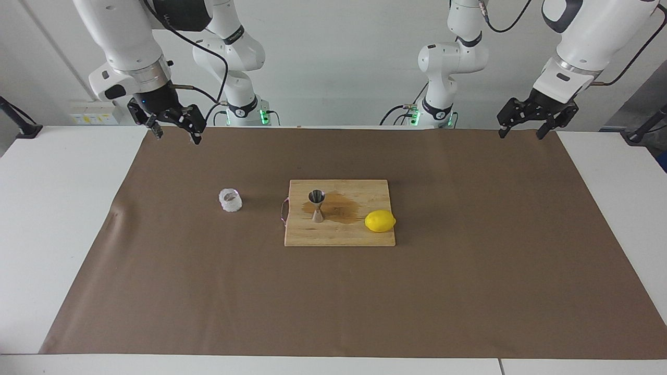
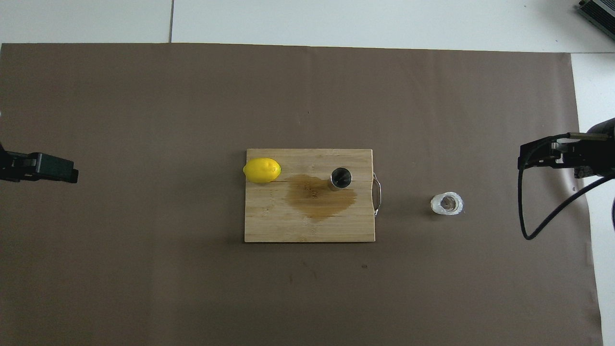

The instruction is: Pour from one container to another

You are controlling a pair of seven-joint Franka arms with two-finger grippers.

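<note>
Read from the right arm's end of the table: the right gripper (image 1: 175, 129) hangs spread and empty over the mat's edge by the robots. One glass cup (image 1: 231, 200) stands untouched on the mat beside one cutting board (image 1: 338, 237), which carries one steel jigger (image 1: 316, 205), a brown wet stain (image 1: 338, 209) and one lemon (image 1: 380, 221). The left gripper (image 1: 522, 126) waits spread. Judging by this, nothing is grasped; lifting and pouring remain

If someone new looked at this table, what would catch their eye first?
Probably the bright yellow lemon on the wooden cutting board mid-table, at its edge toward the left arm. Beside it a brown stain spreads around the upright steel jigger. The small frosted cup stands alone on the brown paper toward the right arm's end.
</note>
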